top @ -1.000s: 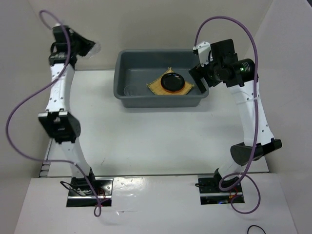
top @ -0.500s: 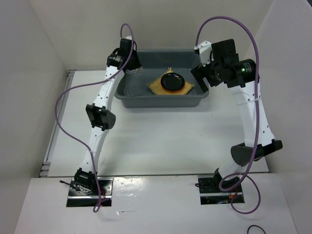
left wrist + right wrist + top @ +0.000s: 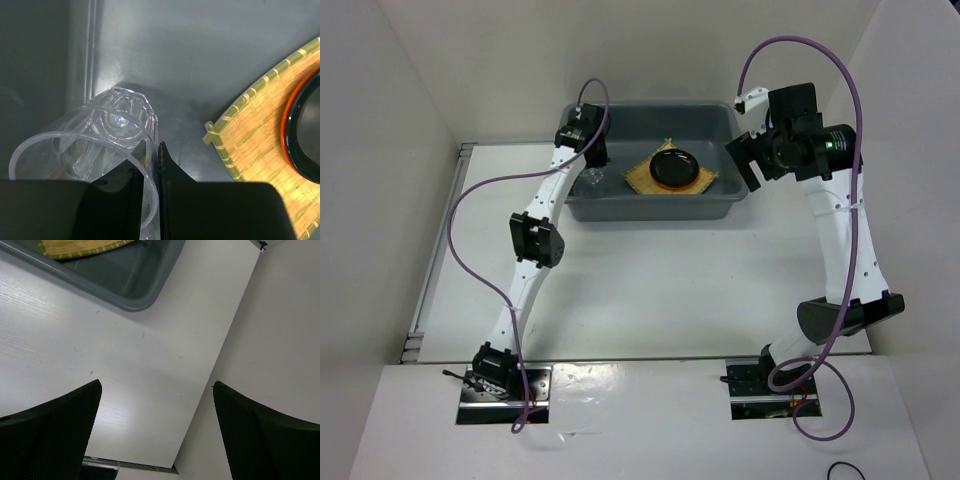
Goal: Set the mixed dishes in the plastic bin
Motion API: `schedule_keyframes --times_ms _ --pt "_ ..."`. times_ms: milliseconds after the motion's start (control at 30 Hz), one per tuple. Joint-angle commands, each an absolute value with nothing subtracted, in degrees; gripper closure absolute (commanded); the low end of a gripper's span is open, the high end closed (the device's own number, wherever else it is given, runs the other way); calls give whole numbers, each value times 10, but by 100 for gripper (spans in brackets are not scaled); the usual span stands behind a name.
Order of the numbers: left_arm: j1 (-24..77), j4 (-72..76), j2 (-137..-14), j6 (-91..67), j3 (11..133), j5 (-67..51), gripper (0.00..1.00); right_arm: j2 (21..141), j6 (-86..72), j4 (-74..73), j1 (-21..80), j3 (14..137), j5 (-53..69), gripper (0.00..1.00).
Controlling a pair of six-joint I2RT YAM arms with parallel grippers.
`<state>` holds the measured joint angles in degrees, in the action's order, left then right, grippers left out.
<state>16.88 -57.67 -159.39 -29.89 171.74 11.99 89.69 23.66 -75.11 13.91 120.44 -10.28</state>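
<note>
The dark grey plastic bin (image 3: 715, 120) stands at the back of the table. In it the tan bamboo mat (image 3: 638, 177) lies flat, carrying the black plate (image 3: 674, 168) on an orange plate, of which only the rim (image 3: 285, 125) shows. My left gripper (image 3: 590, 170) reaches into the bin's left end. In the left wrist view it (image 3: 149, 155) is shut on the wall of a clear glass cup (image 3: 107, 130), which is tilted low over the bin floor beside the mat (image 3: 260, 135). My right gripper (image 3: 748, 165) is open and empty, just right of the bin.
The right wrist view shows the bin's right corner (image 3: 140, 287), a strip of the mat (image 3: 75, 247), white tabletop and the table's right edge meeting the white side wall (image 3: 280, 340). White walls enclose the table on the left, back and right.
My left arm has swung from the far back left into the bin's left end and lowered with the cup. My right gripper has drawn a little right, away from the bin.
</note>
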Motion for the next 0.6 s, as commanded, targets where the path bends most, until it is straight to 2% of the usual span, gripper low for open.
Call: schedule_keyframes --times_ms 0,67,100,167,200,300,333,433,467,567 --pt "157 -567 -1593 -287 1726 132 84 887 238 -744 135 1226 -100 4" --pt "151 -562 -1593 -287 1731 127 69 892 238 -744 135 1231 -100 4" --pt "151 -562 -1593 -287 1737 127 52 892 238 -744 135 1238 -95 4" --pt "151 -562 -1593 -287 1755 121 35 904 238 -744 135 1244 -95 4" --pt "151 -556 -1593 -287 1765 111 23 904 238 -744 135 1251 -95 4" --pt "151 -528 -1566 -276 1796 98 2 911 232 -744 135 1262 -95 4" --pt "151 -528 -1551 -271 1796 103 0 911 232 -744 135 1262 -95 4" --pt "162 -540 -1476 -299 1796 234 0 904 217 -744 130 1257 -110 2" --pt "168 -541 -1433 -305 1796 329 0 896 212 -738 125 1252 -110 2" --pt "185 -472 -1378 -280 1796 430 0 883 200 -738 84 1246 -104 2"
